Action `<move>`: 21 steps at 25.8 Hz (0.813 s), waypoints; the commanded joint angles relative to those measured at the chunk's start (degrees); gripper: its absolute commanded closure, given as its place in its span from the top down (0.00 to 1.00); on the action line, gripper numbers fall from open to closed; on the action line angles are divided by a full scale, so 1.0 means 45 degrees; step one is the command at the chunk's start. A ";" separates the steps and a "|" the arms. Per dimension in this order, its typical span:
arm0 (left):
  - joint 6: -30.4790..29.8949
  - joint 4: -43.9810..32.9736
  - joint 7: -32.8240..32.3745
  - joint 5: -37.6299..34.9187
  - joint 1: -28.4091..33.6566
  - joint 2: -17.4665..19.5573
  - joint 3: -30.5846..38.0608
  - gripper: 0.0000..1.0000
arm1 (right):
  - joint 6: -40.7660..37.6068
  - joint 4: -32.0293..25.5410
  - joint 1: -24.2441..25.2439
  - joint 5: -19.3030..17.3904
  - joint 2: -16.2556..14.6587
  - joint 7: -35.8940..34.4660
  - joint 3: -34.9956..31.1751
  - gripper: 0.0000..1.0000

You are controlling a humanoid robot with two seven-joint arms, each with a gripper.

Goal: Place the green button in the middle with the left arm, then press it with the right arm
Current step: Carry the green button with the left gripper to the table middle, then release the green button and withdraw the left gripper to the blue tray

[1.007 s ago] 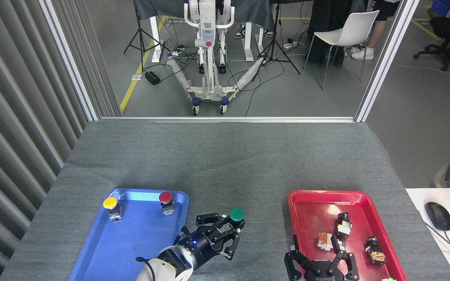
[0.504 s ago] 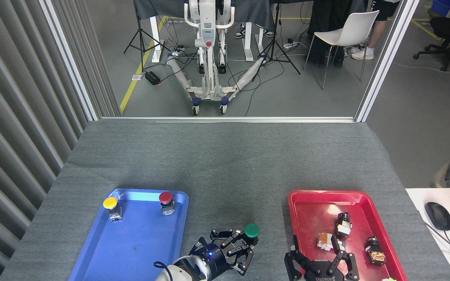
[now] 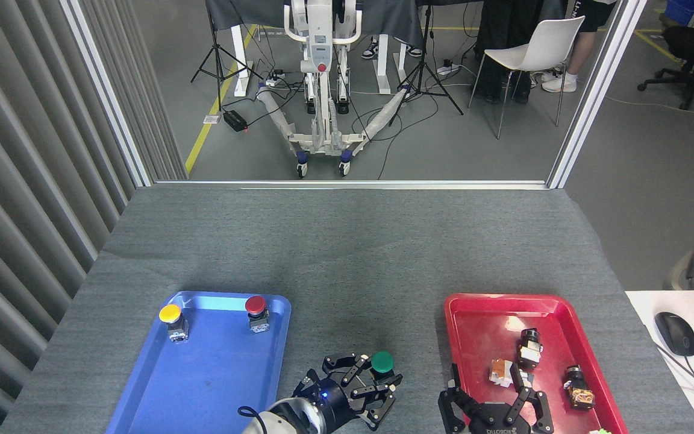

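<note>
The green button point(image 3: 382, 361) sits loose in my left gripper point(image 3: 368, 389), fingers open round its short body under the domed, glossy cap, at the bare grey cloth point(image 3: 347, 253) between the blue tray point(image 3: 142, 386) and the red tray point(image 3: 479, 307). I judge the placing step nearly done — whether the base touches the felt I cannot tell. Next I must draw clear, so the right gripper point(image 3: 491, 410) — fingers spread, holding nothing, at the red tray's near edge — can press the cap.
</note>
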 commanded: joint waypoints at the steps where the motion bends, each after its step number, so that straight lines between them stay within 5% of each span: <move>1: -0.0015 -0.0577 0.0021 0.0005 0.0118 0.0039 0.0000 0.99 | 0.0022 0.0012 0.0000 0.0001 0.0009 0.0001 0.0000 1.00; 7: 0.0278 -0.3253 -0.0154 0.0024 0.1388 0.0215 0.0176 0.99 | 0.0022 0.0012 -0.0020 0.0001 0.0009 0.0001 0.0000 1.00; 13: 0.4106 -0.8233 -0.0115 0.0200 0.4786 0.1562 0.2226 0.99 | 0.0022 0.0012 -0.0039 0.0001 0.0009 0.0001 0.0000 1.00; 21: 0.4204 -0.8605 0.0100 0.2524 0.6622 0.2246 0.5391 0.99 | 0.0022 0.0012 -0.0078 0.0021 0.0048 0.0001 0.0430 1.00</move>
